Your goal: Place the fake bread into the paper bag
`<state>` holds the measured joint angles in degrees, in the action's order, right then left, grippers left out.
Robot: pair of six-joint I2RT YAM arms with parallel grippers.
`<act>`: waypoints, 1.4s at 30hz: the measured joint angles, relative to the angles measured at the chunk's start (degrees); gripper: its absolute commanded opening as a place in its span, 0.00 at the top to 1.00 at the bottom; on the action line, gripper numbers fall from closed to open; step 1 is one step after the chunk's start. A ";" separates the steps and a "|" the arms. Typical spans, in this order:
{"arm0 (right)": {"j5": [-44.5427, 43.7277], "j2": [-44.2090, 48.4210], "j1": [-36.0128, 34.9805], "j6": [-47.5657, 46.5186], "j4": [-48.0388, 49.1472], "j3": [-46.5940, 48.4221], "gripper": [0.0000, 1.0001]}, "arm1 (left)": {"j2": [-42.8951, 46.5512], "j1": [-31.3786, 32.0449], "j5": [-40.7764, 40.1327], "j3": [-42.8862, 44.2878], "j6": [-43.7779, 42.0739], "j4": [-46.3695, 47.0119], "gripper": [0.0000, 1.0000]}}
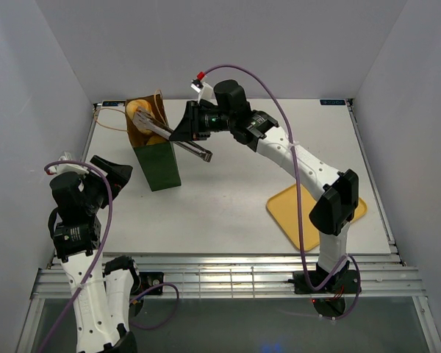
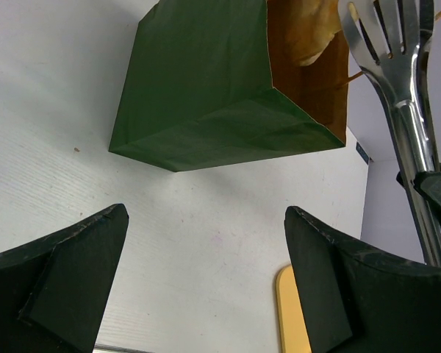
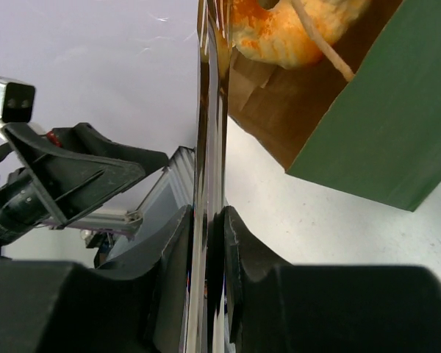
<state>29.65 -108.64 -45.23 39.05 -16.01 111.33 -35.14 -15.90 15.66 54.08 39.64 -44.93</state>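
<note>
The dark green paper bag stands upright at the far left, its brown mouth open. A round yellowish bread piece sits at the mouth. It also shows in the left wrist view and in the right wrist view behind a pale cord handle. My right gripper is shut on the handle of long metal tongs, whose tips reach the bag mouth next to the bread. I cannot tell whether the tongs pinch it. My left gripper is open and empty, left of the bag.
A flat yellow tray lies near the right arm's base, with nothing showing on it. Its corner shows in the left wrist view. Grey walls close in the table on three sides. A metal rail runs along the near edge.
</note>
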 measured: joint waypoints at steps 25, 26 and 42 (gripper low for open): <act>-10.10 -8.94 -1.40 -8.59 -7.91 9.92 0.59 | 0.04 0.00 0.02 -0.50 0.04 -0.02 0.02; -10.19 -8.96 -1.40 -8.83 -7.93 10.01 0.57 | 0.04 0.00 0.02 -0.57 0.04 -0.02 0.02; -10.45 -8.96 -1.51 -10.45 -7.91 12.00 0.55 | 0.28 0.00 0.02 -1.22 0.02 0.13 0.02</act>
<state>19.20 -117.60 -46.74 28.60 -23.92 123.33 -34.85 -15.90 15.68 52.86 39.66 -44.80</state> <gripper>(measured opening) 0.451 0.978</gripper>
